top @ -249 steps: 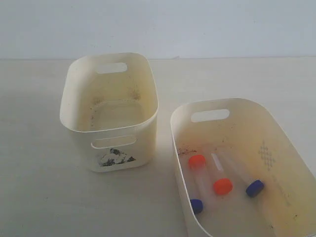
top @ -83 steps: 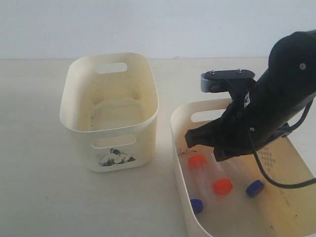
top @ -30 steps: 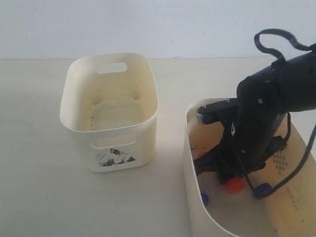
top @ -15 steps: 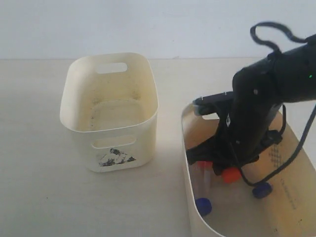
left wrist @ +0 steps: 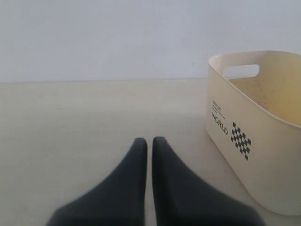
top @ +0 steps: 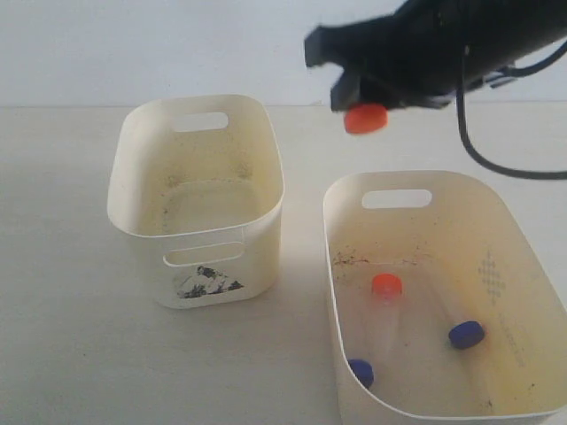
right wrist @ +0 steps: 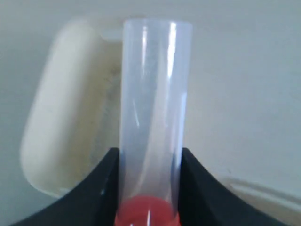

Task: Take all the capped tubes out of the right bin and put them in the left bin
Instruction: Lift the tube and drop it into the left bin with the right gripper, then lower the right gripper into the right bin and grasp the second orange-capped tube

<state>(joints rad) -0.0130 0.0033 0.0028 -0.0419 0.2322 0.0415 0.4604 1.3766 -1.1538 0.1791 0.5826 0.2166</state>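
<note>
The right arm [top: 443, 44] is in the upper right of the exterior picture, high above the desk [top: 62, 292]. The right jaws are closed on one capped tube. In the right wrist picture the clear body of this held tube [right wrist: 153, 94] stands between the two black jaws, which press on it from both sides near its orange cap [right wrist: 148, 209]. In the exterior picture only this cap [top: 366, 118] shows, just under the dark arm in the upper middle of the frame. It is higher in the frame than the right bin.

The left bin [top: 133, 212] stands in the left half of the exterior picture. A torn black-and-white label [top: 205, 283] is on its near wall, under the handle slot.

The right bin [top: 341, 266] is in the lower right, separated from the left bin by a strip of desk. A dotted diamond pattern [top: 490, 270] is on its right inner wall. Three capped tubes lie on its floor. The orange-capped tube [top: 386, 285] is near the middle. One blue-capped tube [top: 466, 334] is toward the right wall. The other blue-capped tube [top: 361, 372] is against the left wall, near the lower edge of the frame. Their clear bodies are hard to see.

In the left wrist picture the left jaws are closed, with only a thin slit between them, and they grip nothing. Near them stands a cream bin with the print WORLD [left wrist: 263, 155] and a small checker mark. I cannot tell which of the two bins it is.
</note>
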